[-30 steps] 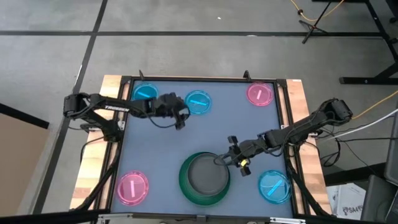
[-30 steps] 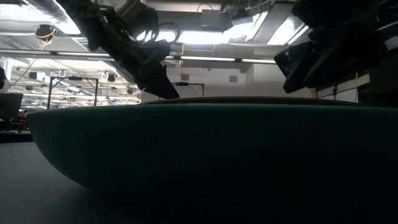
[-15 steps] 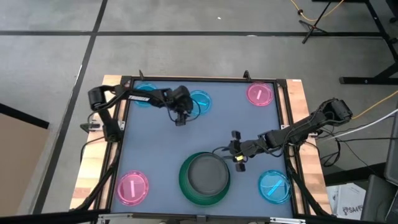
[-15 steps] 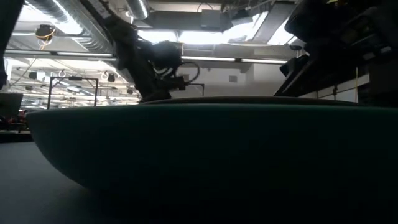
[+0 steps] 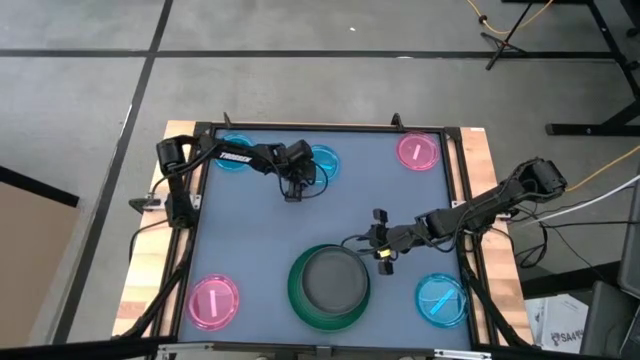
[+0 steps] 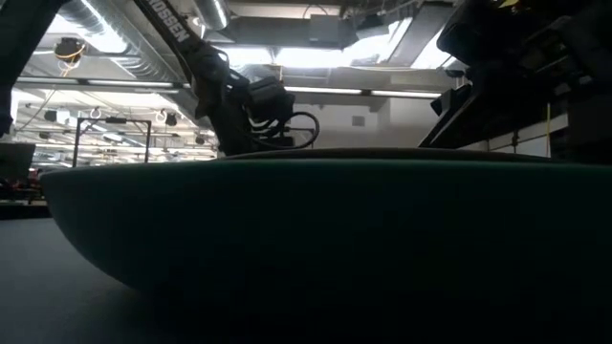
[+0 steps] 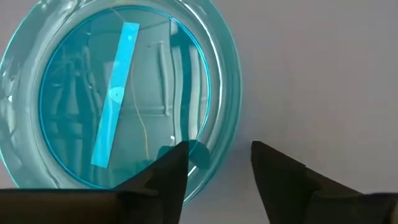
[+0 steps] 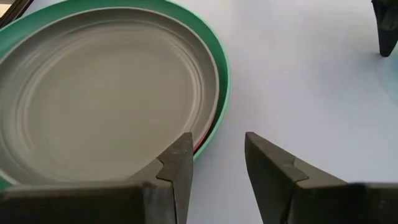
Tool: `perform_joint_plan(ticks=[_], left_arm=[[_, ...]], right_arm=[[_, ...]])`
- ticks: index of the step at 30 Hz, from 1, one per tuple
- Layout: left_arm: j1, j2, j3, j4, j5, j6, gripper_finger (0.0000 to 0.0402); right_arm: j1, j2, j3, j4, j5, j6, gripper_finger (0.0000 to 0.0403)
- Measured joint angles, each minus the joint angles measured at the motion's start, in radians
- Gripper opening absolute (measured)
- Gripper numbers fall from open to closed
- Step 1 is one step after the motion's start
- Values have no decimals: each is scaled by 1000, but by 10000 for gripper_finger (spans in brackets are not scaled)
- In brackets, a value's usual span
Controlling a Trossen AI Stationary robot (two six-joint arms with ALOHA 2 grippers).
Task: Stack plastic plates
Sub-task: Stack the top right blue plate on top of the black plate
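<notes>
At the upper middle of the high view, the left gripper point(image 5: 292, 186) hangs over the near rim of a translucent blue plate point(image 5: 320, 165), its fingers spread with one fingertip point(image 7: 177, 163) over the plate's lip and the other over bare table point(image 5: 250, 250); nothing is pinched yet. The likely trouble is a poor bite: the rim is thin and slick-looking, so closing here could skid the plate along the table or tip it up and let it drop. The stack sits at the lower middle of the frame, a dark grey plate point(image 5: 331, 280) nested in the large green plate point(image 5: 296, 296) (a sliver of pink shows between them in the right wrist view). The right gripper point(image 5: 379, 244) waits just beside that stack with fingers apart and empty, close enough that a carried plate could clip it. Four more small plates lie apart: blue point(image 5: 232, 152) at upper left, pink point(image 5: 418, 151) at upper right, pink point(image 5: 214, 302) at lower left, blue point(image 5: 441, 299) at lower right.
</notes>
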Motion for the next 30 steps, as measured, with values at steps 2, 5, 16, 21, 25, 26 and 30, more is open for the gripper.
perform_joint_plan(ticks=[2, 5, 16, 21, 25, 26, 30], left_arm=[[0, 0, 0, -1, 0, 1, 147], [3, 2, 0, 10, -1, 1, 113], [7, -7, -1, 23, -22, -7, 5], [-57, -50, -2, -8, -85, -45, 2], [-127, -137, -2, -40, -84, -130, 2], [-150, -164, -2, -41, -86, -146, 2], [-249, -259, -2, -67, -111, -230, 1]], right_arm=[[0, 0, 0, -1, 0, 0, 136], [0, 0, 0, -5, 8, 0, 136], [0, 0, 0, -15, 95, 8, 136], [1, 0, 1, -17, 95, 41, 136], [1, 0, 1, -11, 95, 103, 136], [5, 0, 1, -17, 94, 113, 136], [56, 0, 1, -22, 113, 130, 136]])
